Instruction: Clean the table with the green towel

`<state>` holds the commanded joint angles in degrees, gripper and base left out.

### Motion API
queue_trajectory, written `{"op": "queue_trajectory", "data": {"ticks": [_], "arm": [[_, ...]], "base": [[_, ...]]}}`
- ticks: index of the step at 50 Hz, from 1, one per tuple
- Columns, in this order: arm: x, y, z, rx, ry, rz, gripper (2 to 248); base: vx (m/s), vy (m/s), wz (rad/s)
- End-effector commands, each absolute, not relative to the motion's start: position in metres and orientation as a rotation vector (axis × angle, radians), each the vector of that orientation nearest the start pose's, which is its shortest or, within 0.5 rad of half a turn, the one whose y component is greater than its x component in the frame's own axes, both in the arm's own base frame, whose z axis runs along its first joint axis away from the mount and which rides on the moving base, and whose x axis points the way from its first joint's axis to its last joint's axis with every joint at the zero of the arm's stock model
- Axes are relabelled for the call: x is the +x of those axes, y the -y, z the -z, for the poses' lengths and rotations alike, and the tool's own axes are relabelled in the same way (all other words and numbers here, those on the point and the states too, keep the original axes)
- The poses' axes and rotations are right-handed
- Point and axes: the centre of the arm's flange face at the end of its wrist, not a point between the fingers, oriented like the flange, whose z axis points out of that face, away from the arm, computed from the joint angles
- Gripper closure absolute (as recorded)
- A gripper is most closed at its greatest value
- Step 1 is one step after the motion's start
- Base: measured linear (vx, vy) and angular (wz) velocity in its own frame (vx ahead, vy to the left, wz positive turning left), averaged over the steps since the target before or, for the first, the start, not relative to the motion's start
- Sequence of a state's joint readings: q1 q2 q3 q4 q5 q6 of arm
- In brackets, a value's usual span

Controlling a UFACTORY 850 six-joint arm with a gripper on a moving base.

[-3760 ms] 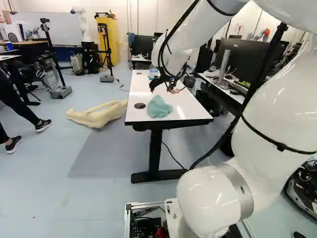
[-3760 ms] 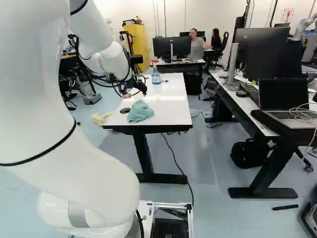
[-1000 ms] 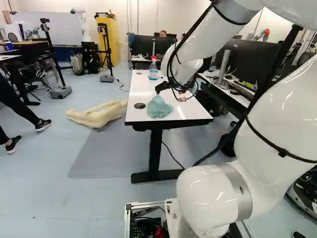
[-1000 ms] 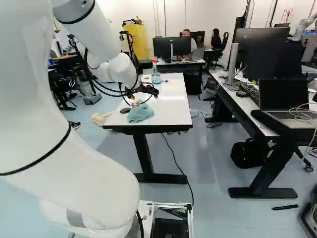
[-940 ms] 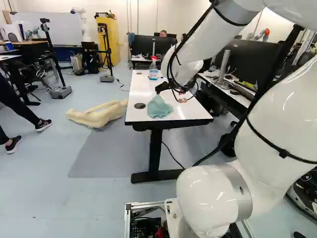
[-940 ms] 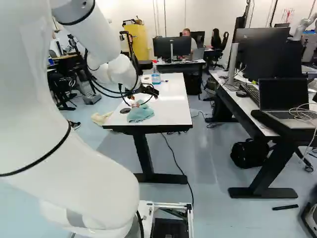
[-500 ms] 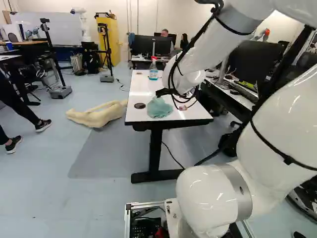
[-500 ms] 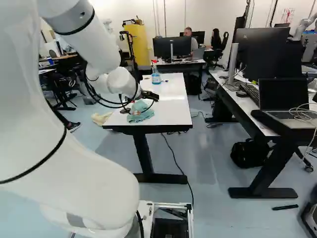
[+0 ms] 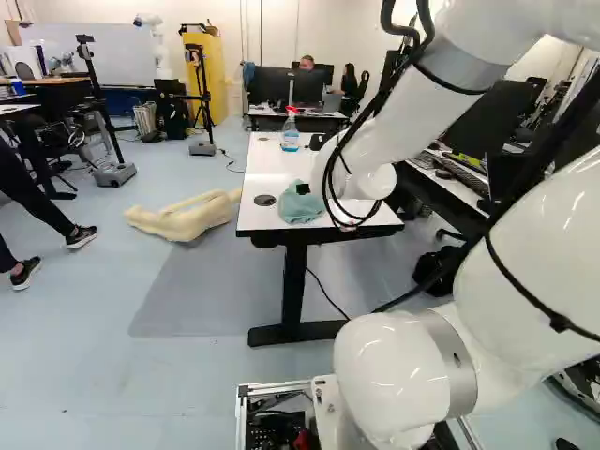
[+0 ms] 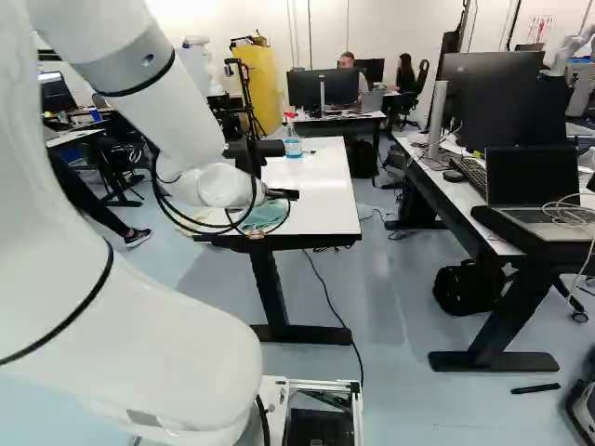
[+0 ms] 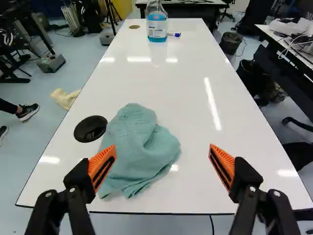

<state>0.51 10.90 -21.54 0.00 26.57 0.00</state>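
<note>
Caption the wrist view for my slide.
Open gripper above a white table, green towel crumpled beside a black grommet, spray bottle beyond.

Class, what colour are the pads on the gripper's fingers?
Orange, seen best in the wrist view.

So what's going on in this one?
A robot arm has its gripper at the near end of a white table, fingers wide open, with the crumpled green towel ahead of it, nearer one finger. Nothing is gripped, and no wiping is under way. The towel lies on the tabletop beside a round black inset. At the far end stand a bottle of blue liquid and, lying by it, a marker.
</note>
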Motion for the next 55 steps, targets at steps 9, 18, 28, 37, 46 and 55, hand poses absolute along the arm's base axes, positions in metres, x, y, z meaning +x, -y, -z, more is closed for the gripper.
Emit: {"op": "queue_trajectory", "data": {"ticks": [9, 18, 28, 37, 46, 55], "arm": [[0.342, -0.002, -0.41, -2.698, 0.01, 1.602, 3], [0.327, -0.002, -0.399, -2.668, 0.007, 1.653, 3], [0.312, -0.001, -0.389, -2.639, 0.005, 1.701, 3], [0.3, -0.001, -0.382, -2.616, 0.004, 1.737, 3], [0.29, -0.001, -0.377, -2.597, 0.002, 1.767, 3], [0.282, 0.0, -0.372, -2.581, 0.001, 1.79, 3]], "base": [[0.0, 0.0, 0.0], [0.0, 0.0, 0.0], [0.0, 0.0, 0.0], [0.0, 0.0, 0.0], [0.0, 0.0, 0.0], [0.0, 0.0, 0.0]]}}
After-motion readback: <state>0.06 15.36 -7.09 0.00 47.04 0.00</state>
